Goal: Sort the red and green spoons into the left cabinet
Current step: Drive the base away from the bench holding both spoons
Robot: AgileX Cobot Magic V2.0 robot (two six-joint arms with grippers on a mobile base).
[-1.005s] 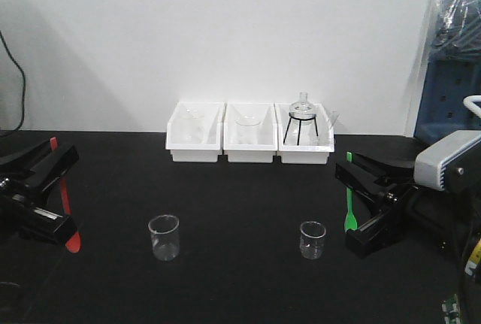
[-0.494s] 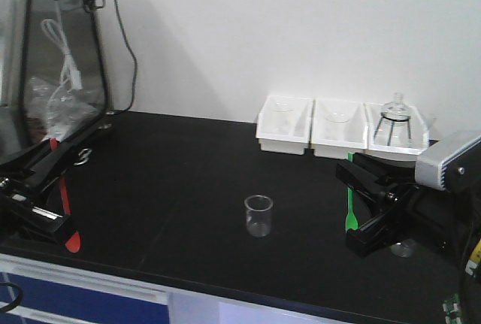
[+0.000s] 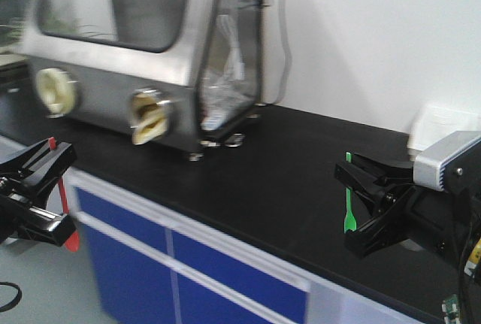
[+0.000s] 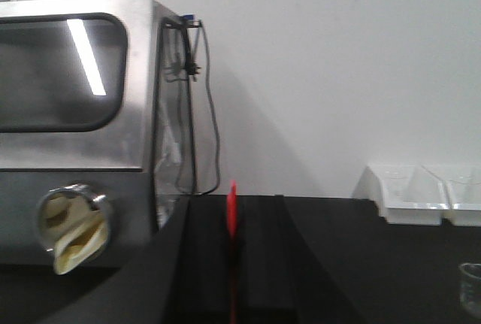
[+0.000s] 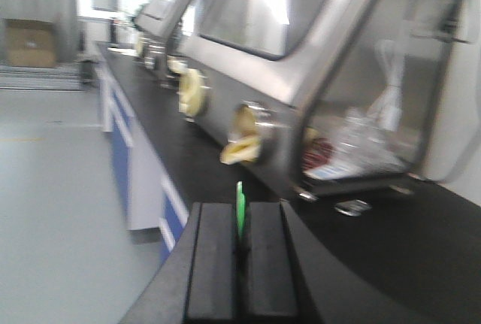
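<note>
A glove box [image 3: 143, 46] stands on the bench [image 3: 301, 189] toward its far-left corner, and a tray [image 3: 443, 122] sits at its far-right edge. The left pincer [image 3: 66, 189] grips the left spoon [image 3: 71, 243] upright in front of the bench's front edge, and the right pincer [image 3: 346, 207] grips the right spoon [image 3: 349, 217] above its right end

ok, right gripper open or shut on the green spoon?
Shut. Wrist view shows the right gripper closed tight, green spoon pinched between its pads.

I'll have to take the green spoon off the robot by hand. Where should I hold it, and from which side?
Probably the lower end of the green spoon, coming from below. It stands upright in the shut right gripper, the gripper body sits behind it, and only a short tip shows above.
</note>
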